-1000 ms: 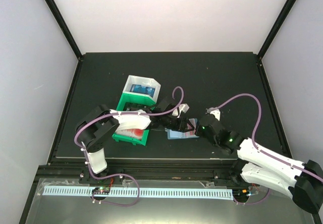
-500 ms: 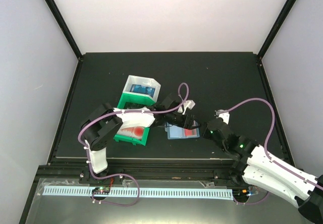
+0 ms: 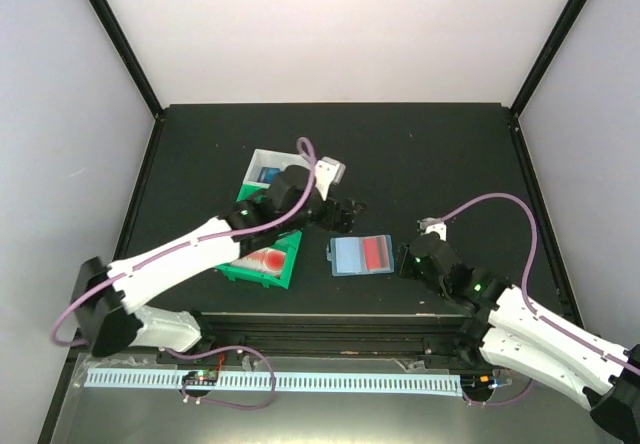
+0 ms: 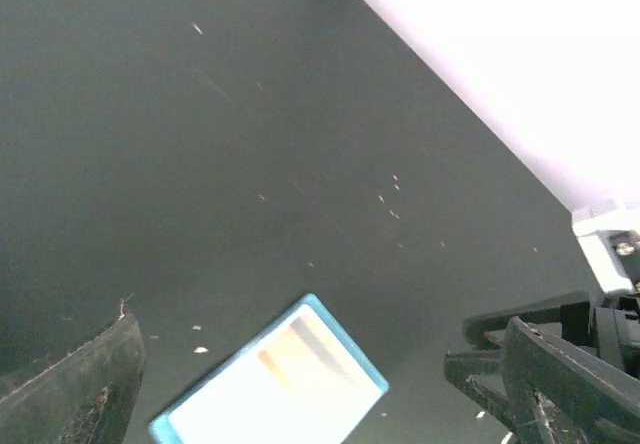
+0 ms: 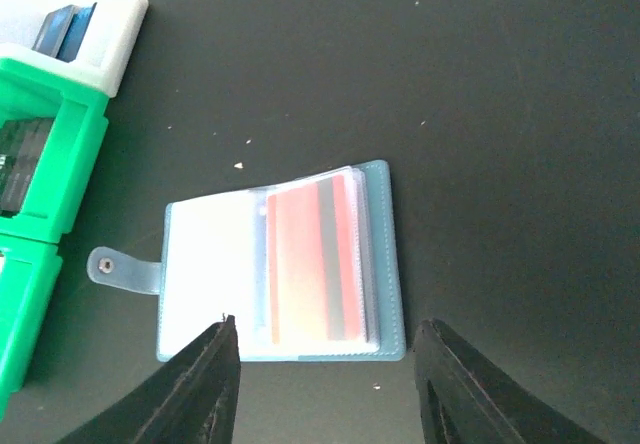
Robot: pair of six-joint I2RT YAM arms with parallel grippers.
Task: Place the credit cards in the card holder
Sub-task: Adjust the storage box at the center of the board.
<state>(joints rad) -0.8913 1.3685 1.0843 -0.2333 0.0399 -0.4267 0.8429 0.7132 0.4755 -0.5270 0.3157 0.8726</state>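
Holds the right fingers (image 5: 190, 394) half open and empty, with the teal-blue rectangular folding card holder (image 5: 280, 264) just ahead, between the two tips. Shows it lying open on the black table (image 5: 500, 84), a dark-striped red plastic card (image 5: 310, 264) in its clear sleeve. Holds the left fingers (image 4: 540, 384) parted too, gripping nothing, well above the table, away from the holder.

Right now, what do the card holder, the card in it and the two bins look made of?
Card holder: probably faux leather or vinyl; matte teal cover with a snap tab, clear glossy plastic sleeves inside.
Red card: thin rigid plastic, going by its flat shape, slight sheen and dark stripe.
Green bin and white bin: moulded hard plastic; smooth, uniform colour, thick walls.
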